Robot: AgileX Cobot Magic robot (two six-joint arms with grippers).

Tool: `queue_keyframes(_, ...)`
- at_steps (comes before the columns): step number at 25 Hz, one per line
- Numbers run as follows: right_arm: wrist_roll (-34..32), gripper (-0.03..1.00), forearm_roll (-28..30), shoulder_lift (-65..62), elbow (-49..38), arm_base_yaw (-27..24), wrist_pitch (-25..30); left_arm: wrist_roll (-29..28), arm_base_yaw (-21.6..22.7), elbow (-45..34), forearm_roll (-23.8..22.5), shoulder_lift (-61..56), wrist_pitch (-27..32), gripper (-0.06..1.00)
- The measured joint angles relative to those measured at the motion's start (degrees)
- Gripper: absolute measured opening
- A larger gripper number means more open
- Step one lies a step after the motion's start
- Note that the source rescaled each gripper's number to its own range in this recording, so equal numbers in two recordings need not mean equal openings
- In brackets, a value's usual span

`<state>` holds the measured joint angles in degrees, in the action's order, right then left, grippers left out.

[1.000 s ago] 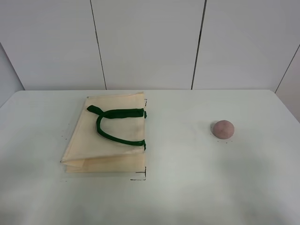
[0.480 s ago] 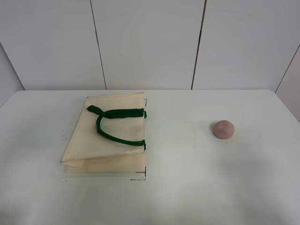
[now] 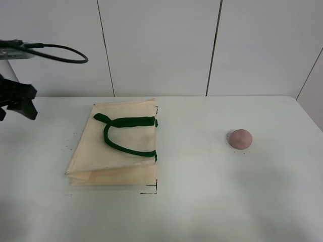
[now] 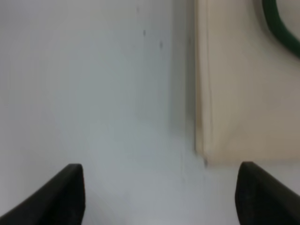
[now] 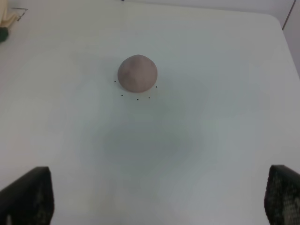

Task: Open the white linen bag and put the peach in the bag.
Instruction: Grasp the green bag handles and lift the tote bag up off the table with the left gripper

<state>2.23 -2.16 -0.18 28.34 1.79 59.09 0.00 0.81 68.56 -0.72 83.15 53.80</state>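
On tabletop (image 3: 202, 206), bag (image 3: 96, 151) flat, just ahead of left hand (image 4: 164, 197), released and wide apart, grasping nothing. Peach (image 5: 137, 73) outside bag, on bare tabletop ahead of right hand (image 5: 157, 199), likewise released, not touching.

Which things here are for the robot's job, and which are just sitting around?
For the job: white linen bag, peach, left end effector, right end effector.
Just there: table, small black marks on it, wall panels.
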Motion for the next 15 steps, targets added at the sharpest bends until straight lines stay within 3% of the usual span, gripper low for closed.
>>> queue_keyframes(7,0.0,1.00,0.0,0.0,0.0,0.0,0.0,-4.2,-1.9,14.5,2.1,19.2,0.1,1.00)
queue_keyframes(15,0.0,1.00,0.0,0.0,0.0,0.0,0.0,-13.8,-15.6,20.7,2.4,28.8,-1.4,1.00)
